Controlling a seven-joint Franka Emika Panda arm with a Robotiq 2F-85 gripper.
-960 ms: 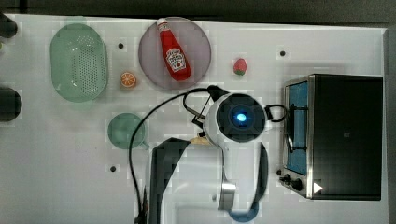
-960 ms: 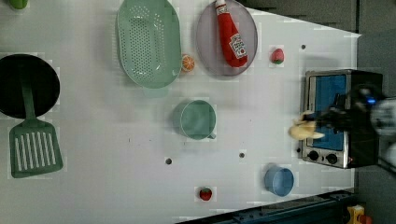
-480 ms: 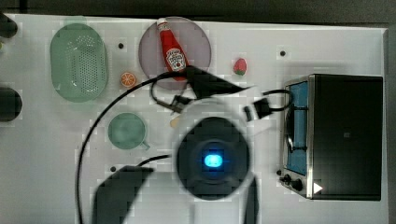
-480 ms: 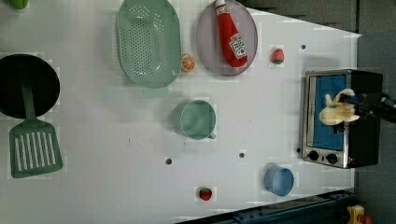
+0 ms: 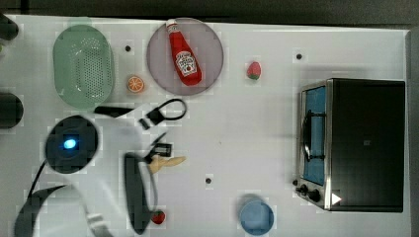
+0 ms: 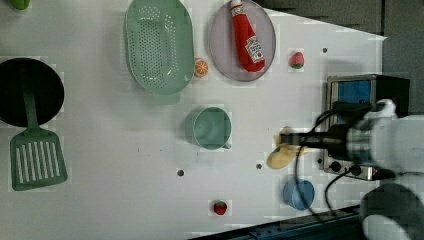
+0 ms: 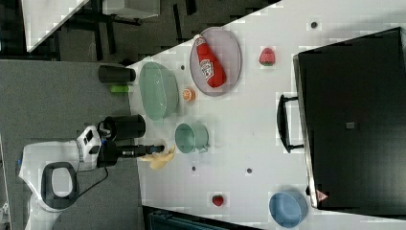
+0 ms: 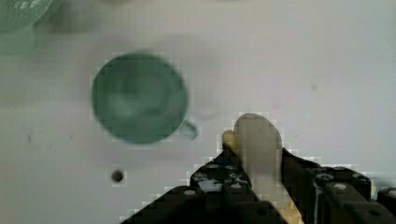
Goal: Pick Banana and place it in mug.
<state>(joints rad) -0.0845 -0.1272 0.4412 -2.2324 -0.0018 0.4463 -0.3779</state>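
So, pick's done: claw (image 8: 254,186) pinching the banana (image 8: 256,154), mug (image 8: 138,97) at its 10 o'clock, drop left.

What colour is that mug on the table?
The mug is teal-green, clearest in the left view.

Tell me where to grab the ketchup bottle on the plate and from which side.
Grip the ketchup bottle across its wide labelled body, coming straight down from above. It lies flat on the grey plate with its white cap over the rim, so its two long sides are open for fingers.
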